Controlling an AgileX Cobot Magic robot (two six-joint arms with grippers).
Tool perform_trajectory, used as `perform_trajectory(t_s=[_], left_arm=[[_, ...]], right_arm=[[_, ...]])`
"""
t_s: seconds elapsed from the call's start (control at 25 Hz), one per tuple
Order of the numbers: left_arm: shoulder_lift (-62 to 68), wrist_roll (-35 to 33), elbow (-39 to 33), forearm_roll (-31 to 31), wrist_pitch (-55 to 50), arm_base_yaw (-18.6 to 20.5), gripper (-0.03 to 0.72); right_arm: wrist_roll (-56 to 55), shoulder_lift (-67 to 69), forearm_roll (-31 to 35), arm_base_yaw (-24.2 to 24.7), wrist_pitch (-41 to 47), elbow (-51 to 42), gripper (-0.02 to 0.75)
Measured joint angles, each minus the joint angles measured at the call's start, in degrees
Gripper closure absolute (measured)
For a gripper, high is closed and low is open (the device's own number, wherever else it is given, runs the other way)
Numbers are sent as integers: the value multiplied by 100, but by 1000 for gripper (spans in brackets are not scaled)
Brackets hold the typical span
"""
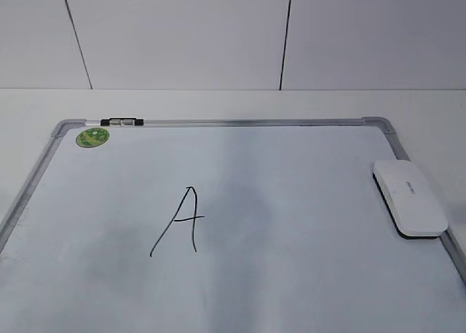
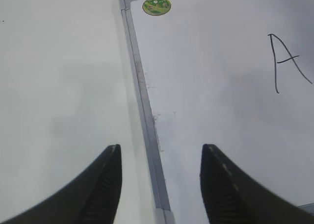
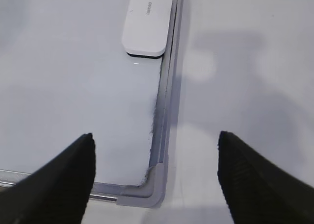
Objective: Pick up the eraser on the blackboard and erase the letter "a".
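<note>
The white eraser (image 1: 410,198) lies flat on the whiteboard (image 1: 291,202) against its right frame, black felt down; it also shows far up in the right wrist view (image 3: 147,25). No small cursive "a" shows in any view. A tall angular capital "A" (image 1: 180,220) stands mid-board and shows in the left wrist view (image 2: 287,62). My left gripper (image 2: 161,158) is open and empty, above the board's left frame. My right gripper (image 3: 156,150) is open and empty, above the board's near right corner, well short of the eraser. Neither gripper shows in the exterior view.
A round green sticker (image 1: 92,137) sits in the board's far left corner, also in the left wrist view (image 2: 156,6). A black-and-clear marker (image 1: 121,121) lies along the top frame. White table surrounds the board, with a white wall behind.
</note>
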State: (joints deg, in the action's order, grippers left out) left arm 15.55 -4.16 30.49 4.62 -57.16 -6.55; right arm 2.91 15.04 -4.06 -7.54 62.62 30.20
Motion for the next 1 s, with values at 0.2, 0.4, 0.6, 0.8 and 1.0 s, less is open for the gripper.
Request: perform_trajectory(t_s=[0.2, 0.4, 0.6, 0.8, 1.0], left_arm=[[0, 0, 0, 0, 0, 0, 295], [0, 0, 0, 14, -47, 0, 296], [-30, -2, -32, 204, -519, 0, 295], [-90, -12, -135, 204, -589, 0, 295], [-89, -12, -135, 204, -589, 0, 296]], right_arm=[[0, -4, -63, 0, 89, -84, 146], [0, -4, -121, 0, 198, -169, 146], [0, -13, -129, 0, 198, -169, 146], [0, -13, -129, 0, 198, -169, 146], [0, -13, -129, 0, 202, -169, 146]])
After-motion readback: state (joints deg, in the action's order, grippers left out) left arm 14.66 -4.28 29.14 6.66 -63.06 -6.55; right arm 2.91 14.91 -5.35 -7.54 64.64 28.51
